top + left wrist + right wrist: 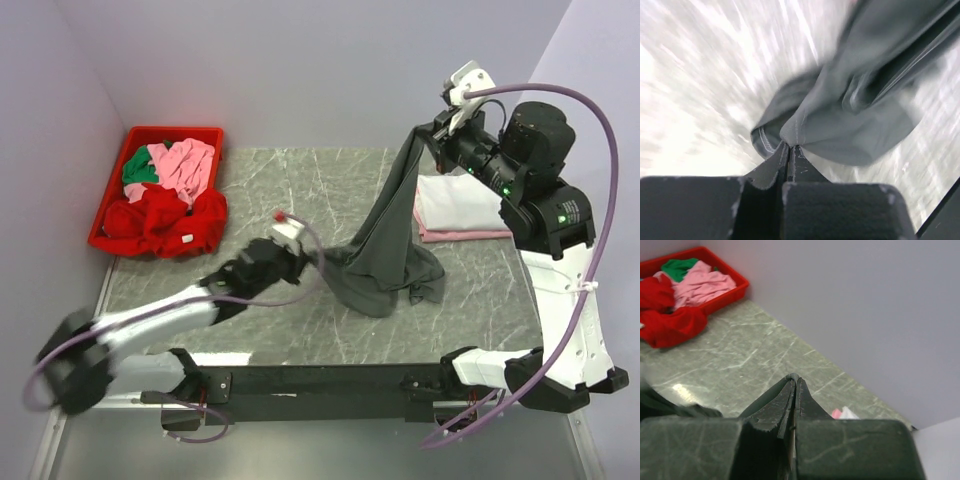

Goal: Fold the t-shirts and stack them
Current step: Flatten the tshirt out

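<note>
A large dark grey t-shirt (392, 240) hangs from my right gripper (428, 140), which is shut on its edge high above the table; the pinched cloth shows at the fingertips in the right wrist view (794, 377). The shirt's lower part bunches on the table. My left gripper (312, 256) is shut on the shirt's low left edge, seen in the left wrist view (791, 145) with the grey cloth (850, 115) just beyond. A folded white t-shirt (460, 200) lies on a folded pink one (465, 235) at the right. Red (165, 225), pink (185, 165) and green (140, 168) shirts lie in the bin.
A red plastic bin (108, 215) stands at the table's back left corner, its red shirt spilling over the near rim; it also shows in the right wrist view (735, 290). Grey walls enclose the back and both sides of the marble table (290, 190).
</note>
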### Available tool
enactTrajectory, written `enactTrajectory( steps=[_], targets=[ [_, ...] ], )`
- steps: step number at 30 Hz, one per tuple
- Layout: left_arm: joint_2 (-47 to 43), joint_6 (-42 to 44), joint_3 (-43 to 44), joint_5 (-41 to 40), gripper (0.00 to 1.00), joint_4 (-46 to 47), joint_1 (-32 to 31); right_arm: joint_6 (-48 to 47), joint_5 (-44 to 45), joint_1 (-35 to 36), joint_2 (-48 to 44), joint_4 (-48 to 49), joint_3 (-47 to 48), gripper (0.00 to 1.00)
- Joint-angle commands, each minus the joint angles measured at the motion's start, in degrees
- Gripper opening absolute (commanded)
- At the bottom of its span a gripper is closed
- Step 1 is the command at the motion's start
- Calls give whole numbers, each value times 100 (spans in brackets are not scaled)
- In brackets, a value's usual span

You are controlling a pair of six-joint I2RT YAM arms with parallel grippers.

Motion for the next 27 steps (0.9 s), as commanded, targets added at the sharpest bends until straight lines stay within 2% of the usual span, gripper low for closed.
enactTrajectory(
  steps=[1, 3, 6, 9, 12, 16, 19, 22, 25, 27],
  targets=[
    [-1880, 741, 766, -1274, 0, -734, -14, -310, 451, 27, -80, 88, 531, 0],
    [-2699, 1032, 1163, -1485, 0, -1183, -14, -424, 653, 27, -141, 18, 795, 0],
    [-3151, 1586, 2120, -1478, 1, -1639, -14, -538, 908, 27, -203, -70, 1252, 0],
    [-3109, 2105, 3541, -1075, 1, -2089, -14, -582, 1172, 18, -421, 78, 1508, 0],
    [-3021, 2325, 4518, -469, 1, -2239, -14, -609, 1269, -104, -738, 299, 1595, 0],
    [-3091, 2440, 5180, 358, 1, -1986, -14, -574, 1252, -394, -1072, 220, 1911, 0],
    [-3118, 2440, 5436, 552, 1, -1879, -5, -591, 1243, -483, -1230, 97, 1991, 0],
    [-3056, 2475, 5428, 456, 1, -1887, -5, -600, 1226, -483, -1362, 9, 1632, 0],
    [-3003, 2545, 4946, 88, 1, -1809, -5, -635, 1261, -483, -1678, 79, 869, 0],
    [-2907, 2598, 4290, -210, 0, -1503, -14, -670, 1418, -491, -1863, 368, -97, 0]
  ],
)
